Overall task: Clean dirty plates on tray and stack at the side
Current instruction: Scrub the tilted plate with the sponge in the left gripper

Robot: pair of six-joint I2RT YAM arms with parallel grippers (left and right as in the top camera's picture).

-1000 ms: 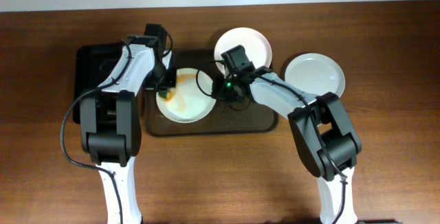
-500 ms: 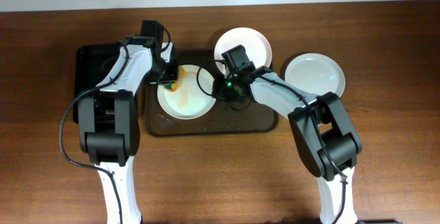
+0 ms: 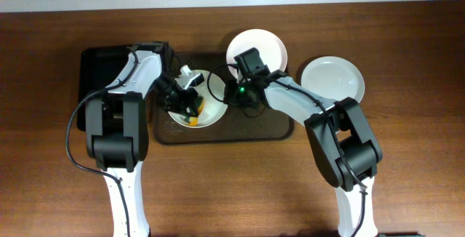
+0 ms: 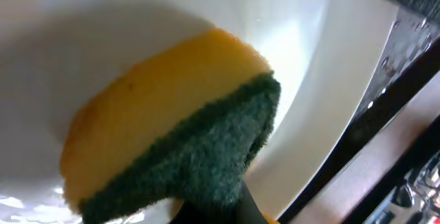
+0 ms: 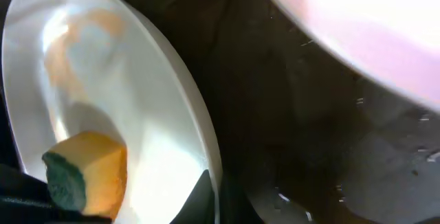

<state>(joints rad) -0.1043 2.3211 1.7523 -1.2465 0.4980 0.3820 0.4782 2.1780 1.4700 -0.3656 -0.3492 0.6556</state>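
Note:
A white plate with orange smears lies on the dark brown tray. My left gripper is shut on a yellow sponge with a green scouring side and presses it onto this plate. My right gripper is shut on the plate's right rim; an orange smear and the sponge show in the right wrist view. A second white plate sits at the tray's back edge. A third white plate lies on the table to the right.
A smaller black rectangular tray stands left of the brown tray, under my left arm. The wooden table runs in front of both trays. The second plate shows blurred at the top right in the right wrist view.
My left gripper has swept the sponge from the plate's far left rim toward its near middle. Less of the orange smear shows. The right gripper has kept its hold on the rim.

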